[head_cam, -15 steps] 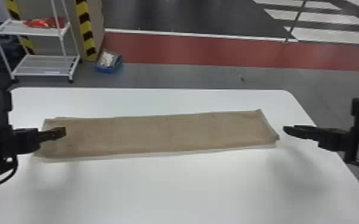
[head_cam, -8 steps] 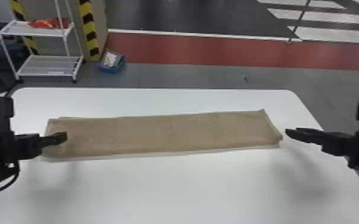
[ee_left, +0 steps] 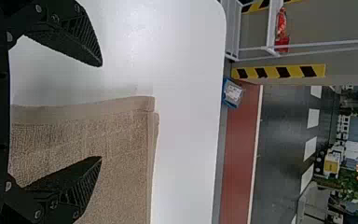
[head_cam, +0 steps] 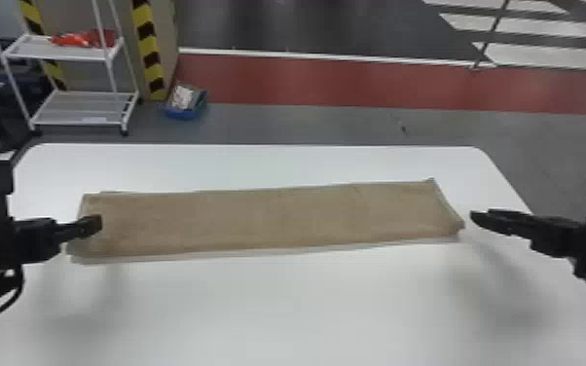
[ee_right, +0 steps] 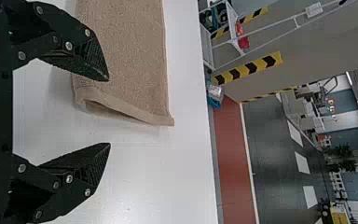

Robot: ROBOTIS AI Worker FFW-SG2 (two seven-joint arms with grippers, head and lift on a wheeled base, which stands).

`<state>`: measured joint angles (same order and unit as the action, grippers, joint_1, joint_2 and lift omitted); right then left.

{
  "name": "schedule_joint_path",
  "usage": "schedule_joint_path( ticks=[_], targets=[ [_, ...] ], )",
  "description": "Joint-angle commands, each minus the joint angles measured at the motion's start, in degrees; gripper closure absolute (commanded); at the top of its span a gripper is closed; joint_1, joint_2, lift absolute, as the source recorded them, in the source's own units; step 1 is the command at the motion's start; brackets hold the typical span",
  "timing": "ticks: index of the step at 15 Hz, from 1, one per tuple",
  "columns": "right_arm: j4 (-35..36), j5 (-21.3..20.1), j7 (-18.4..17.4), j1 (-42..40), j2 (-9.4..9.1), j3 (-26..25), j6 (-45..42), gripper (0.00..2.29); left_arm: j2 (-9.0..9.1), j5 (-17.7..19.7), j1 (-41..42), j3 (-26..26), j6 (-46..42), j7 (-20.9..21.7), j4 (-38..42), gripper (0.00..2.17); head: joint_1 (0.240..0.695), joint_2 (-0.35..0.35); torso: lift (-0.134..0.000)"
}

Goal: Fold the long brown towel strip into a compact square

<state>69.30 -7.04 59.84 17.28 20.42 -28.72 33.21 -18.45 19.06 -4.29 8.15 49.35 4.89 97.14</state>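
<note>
Across the middle of the white tabletop (head_cam: 277, 311), the brown towel strip (head_cam: 267, 219) is lying flat, with its long axis running side to side in front of the robot and its right end angling slightly farther away. That's the bit I'd be watching, since each end is sitting close to a different hand.

The left hand (ee_left: 101, 111) is hanging spread open at the left end, one finger showing over the cloth and the other over bare white just past the end. The right hand (ee_right: 109, 112) is also gaping, nothing between its fingers. In the head view it's hovering just beside the right end, while its wrist view is showing one finger over the cloth and one out past it. So going by the head view, I'm reckoning the left is sitting a touch nearer to its end, but there's not much in it. Both are looking raised off the surface to me, though I'm not able to judge how high.

No compact square is showing, so I'm guessing the next step is bringing an end inward along that long axis. The right hem (ee_right: 121, 109) is curling up a bit, with a small gap under it, which might be helping a finger get under or might be leaving one layer behind.
</note>
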Motion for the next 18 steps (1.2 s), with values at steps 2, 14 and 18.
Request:
schedule_joint_path(
  ticks=[2,14,18],
  targets=[
    [1.54,-0.08,0.28,-0.67,-0.91,0.24,1.21,0.47,-0.27,-0.08,0.77,0.11,-0.52,0.38,0.16,0.21,0.695,-0.095,-0.124],
    [3.65,-1.66,1.16,-3.22,-1.79,2.52,2.62,0.86,-0.36,1.33,8.60,1.69,0.36,1.79,7.54,0.48,0.695,-0.075,-0.124],
    [3.74,-1.58,1.86,-2.87,-1.79,2.70,2.79,1.33,-0.18,1.33,8.42,1.78,2.12,2.93,7.72,1.17,0.695,-0.084,-0.124]
  ],
)
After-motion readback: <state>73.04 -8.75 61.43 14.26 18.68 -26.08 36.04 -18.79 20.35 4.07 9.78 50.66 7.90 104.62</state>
